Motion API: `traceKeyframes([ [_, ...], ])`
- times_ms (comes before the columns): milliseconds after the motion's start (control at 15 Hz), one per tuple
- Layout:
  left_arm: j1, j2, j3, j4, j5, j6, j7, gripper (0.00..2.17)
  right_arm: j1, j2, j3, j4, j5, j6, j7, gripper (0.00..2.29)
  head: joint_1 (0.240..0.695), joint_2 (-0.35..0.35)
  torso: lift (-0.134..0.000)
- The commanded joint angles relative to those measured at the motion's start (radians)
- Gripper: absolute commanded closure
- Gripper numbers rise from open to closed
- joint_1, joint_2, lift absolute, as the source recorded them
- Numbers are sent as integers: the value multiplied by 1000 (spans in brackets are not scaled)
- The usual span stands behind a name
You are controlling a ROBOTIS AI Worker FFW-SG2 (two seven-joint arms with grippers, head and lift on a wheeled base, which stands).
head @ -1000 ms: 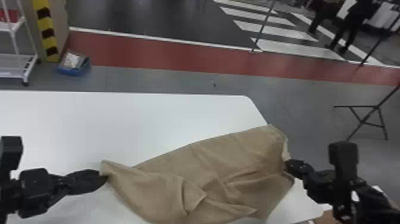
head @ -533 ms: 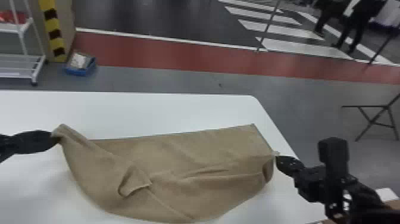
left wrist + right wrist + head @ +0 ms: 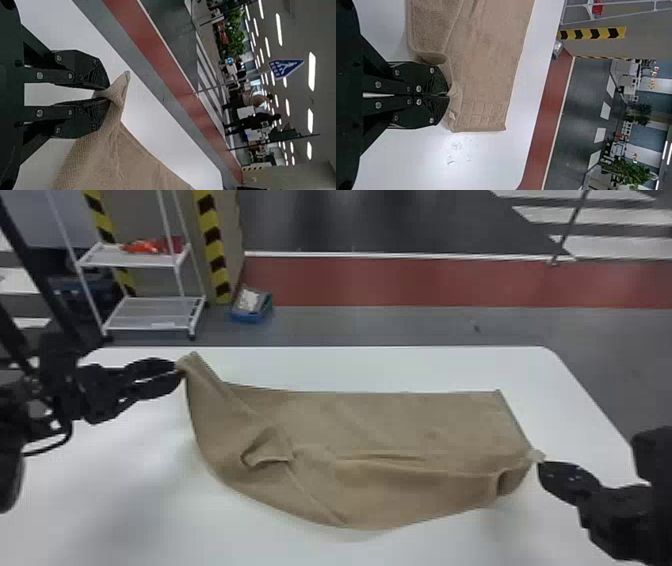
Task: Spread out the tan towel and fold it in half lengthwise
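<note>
Two grippers have the tan towel (image 3: 400, 425) stretched across the white surface (image 3: 115, 500), its far edge largely straight: the left gripper (image 3: 109, 95) has its fingers opening on a lifted corner, the right gripper (image 3: 449, 95) its fingers closed on the cloth near the other end. Spreading looks partly done; a turned-over flap and creases in the middle want opening, and the lengthwise fold probably remains to be made. Beyond, on the floor, a blue bin (image 3: 248, 316) holds something pale that I can't identify.
</note>
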Motion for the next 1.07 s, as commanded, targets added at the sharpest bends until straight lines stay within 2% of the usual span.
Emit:
traceKeyframes([
  [0, 127, 7, 110, -169, 29, 91, 47, -2, 6, 3, 1, -3, 6, 7, 0, 1656, 695, 9, -123],
  [200, 293, -3, 198, -406, 15, 220, 90, 73, 3, 0, 3, 0, 8, 7, 0, 1656, 695, 37, -123],
  [333, 414, -13, 228, -571, 28, 260, 33, 93, 1, -2, 1, 1, 8, 7, 0, 1656, 695, 39, -123],
  [467, 538, -46, 239, -745, 15, 333, -13, 151, -3, -3, -3, 4, 8, 7, 0, 1656, 695, 29, -123],
  [667, 594, -95, 178, -887, -15, 539, -47, 215, -8, -2, -5, 9, 9, 7, 0, 1656, 695, -44, -123],
  [800, 589, -148, 129, -917, -60, 634, -31, 215, -6, 3, -5, 9, 8, 7, -1, 1656, 695, -110, -123],
  [1000, 541, -204, 34, -945, -113, 757, 7, 272, -2, 4, -5, 12, 9, 7, -1, 1656, 695, -161, -123],
])
